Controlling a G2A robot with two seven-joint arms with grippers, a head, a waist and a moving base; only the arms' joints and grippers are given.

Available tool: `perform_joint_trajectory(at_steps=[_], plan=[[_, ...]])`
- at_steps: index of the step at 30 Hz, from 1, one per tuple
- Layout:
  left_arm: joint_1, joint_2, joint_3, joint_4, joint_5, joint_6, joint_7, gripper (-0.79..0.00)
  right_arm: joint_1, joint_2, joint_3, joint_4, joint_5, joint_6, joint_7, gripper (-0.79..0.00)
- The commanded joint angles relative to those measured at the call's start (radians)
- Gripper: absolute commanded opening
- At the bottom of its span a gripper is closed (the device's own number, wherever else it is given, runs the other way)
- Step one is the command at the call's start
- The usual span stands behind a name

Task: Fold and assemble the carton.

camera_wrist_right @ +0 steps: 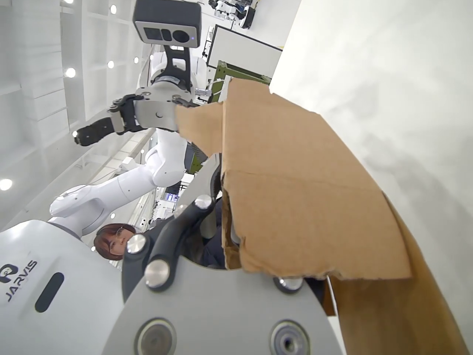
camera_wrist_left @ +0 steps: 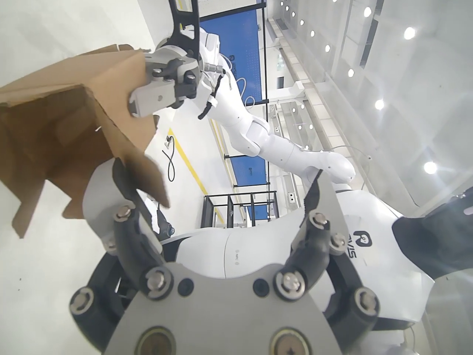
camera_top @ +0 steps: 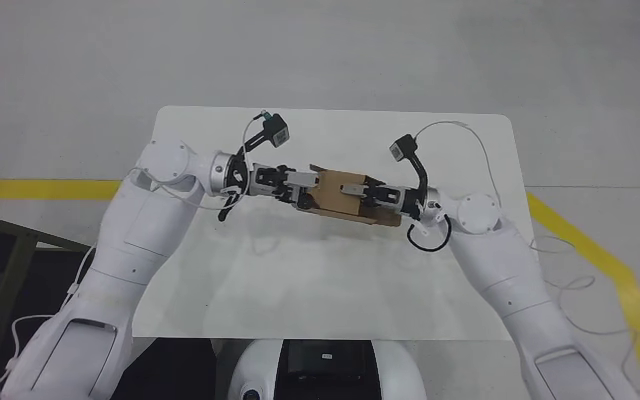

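A brown carton (camera_top: 340,192), part-folded with loose flaps, hangs above the middle of the white table (camera_top: 330,290) between both grippers. My right gripper (camera_top: 373,196) is shut on one carton wall; its grey finger (camera_wrist_left: 149,97) presses on the outside of the carton (camera_wrist_left: 55,127). My left gripper (camera_wrist_left: 218,175) is open at the opposite end. One of its fingers (camera_wrist_left: 123,186) sits against a hanging flap, the other (camera_wrist_left: 317,197) stands free. In the right wrist view the carton (camera_wrist_right: 295,186) covers part of my right gripper, and the left gripper (camera_wrist_right: 122,123) shows behind a flap.
A thin white cable (camera_top: 470,135) loops over the table's far right corner. Bare tabletop lies in front of and behind the carton. Yellow floor tape (camera_top: 50,188) runs beside the table.
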Motion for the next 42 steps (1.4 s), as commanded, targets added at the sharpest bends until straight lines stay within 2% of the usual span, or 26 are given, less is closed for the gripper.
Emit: perform_joint_trajectory(at_steps=[1, 11, 24, 34, 42], plan=[[0.001, 0.000, 0.000, -0.005, -0.003, 0.004, 0.002, 0.000, -0.003, 0.000, -0.001, -0.006, -0.013, 0.010, -0.018, -0.785], [-0.012, -0.010, 0.033, -0.007, -0.007, 0.010, 0.011, 0.000, -0.032, -0.001, -0.005, -0.073, -0.060, 0.057, -0.078, -0.785], [-0.025, -0.018, 0.066, -0.013, 0.046, 0.011, 0.038, 0.000, -0.075, 0.004, 0.008, -0.154, -0.072, 0.083, -0.085, -0.785], [-0.022, -0.017, 0.062, -0.020, 0.051, 0.013, 0.040, 0.000, -0.093, 0.007, 0.018, -0.181, -0.072, 0.090, -0.082, -0.785], [-0.005, -0.006, 0.014, -0.022, 0.021, 0.007, 0.043, 0.000, -0.099, 0.010, 0.032, -0.178, -0.069, 0.092, -0.076, -0.785]])
